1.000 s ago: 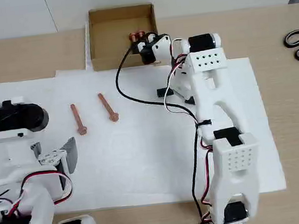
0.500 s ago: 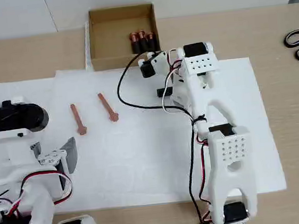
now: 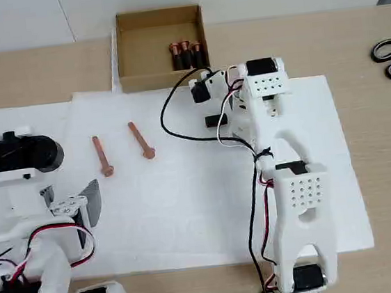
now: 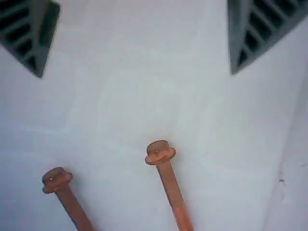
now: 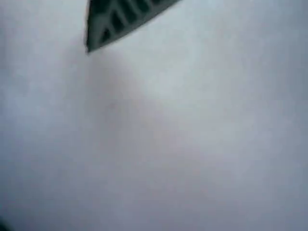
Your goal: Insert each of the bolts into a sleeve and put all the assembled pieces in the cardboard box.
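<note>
From above, the cardboard box (image 3: 143, 50) sat at the far edge of the white sheet (image 3: 188, 210). Three assembled pieces (image 3: 186, 55) lay side by side in its right half. The right claw (image 3: 202, 90) hung just on the near side of the box, with a black sleeve (image 3: 214, 121) close by. The left bolt (image 3: 102, 156) and right bolt (image 3: 141, 139) lay left of it, apart. The left claw (image 3: 82, 209) hovered near-left.

At the left wrist, that claw stood spread wide over the sheet, both bolt heads towards it.

At the right wrist, blurred sheet lay close below. I couldn't tell whether that claw was spread or pressed together.
</note>
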You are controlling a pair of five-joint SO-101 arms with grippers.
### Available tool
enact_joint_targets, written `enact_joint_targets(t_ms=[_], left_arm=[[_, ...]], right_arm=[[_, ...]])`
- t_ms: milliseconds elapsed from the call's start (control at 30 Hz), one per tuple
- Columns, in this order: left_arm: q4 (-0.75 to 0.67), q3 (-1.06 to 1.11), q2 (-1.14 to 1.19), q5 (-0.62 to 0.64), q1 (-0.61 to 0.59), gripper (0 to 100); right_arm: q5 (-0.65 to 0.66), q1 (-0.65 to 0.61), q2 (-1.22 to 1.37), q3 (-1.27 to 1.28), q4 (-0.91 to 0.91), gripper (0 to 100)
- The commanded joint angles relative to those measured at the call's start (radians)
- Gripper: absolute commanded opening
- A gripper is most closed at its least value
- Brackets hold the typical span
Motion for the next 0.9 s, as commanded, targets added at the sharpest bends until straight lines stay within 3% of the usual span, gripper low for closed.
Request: enact_joint_targets(t_ms=[0, 233, 400, 633, 867], left_arm=[[-0.025, 0.001, -0.02, 0.008, -0.005, 24], [-0.035, 0.035, -0.055, 0.006, -0.003, 24], [-0.046, 0.045, -0.091, 0.008, -0.003, 24], [-0.046, 0.05, -0.097, 0.008, -0.003, 24], [-0.046, 0.05, -0.097, 0.008, -0.003, 24]], right_arm=[[0.003, 0.002, 0.053, 0.008, -0.007, 22.6], [0.002, 0.002, 0.07, 0.003, -0.007, 22.0], [0.002, 0.002, 0.07, 0.003, -0.007, 11.5], [-0.032, 0.004, 0.062, 0.002, -0.002, 6.5], [-0.114, 0.015, -0.134, 0.005, 0.002, 0.4]])
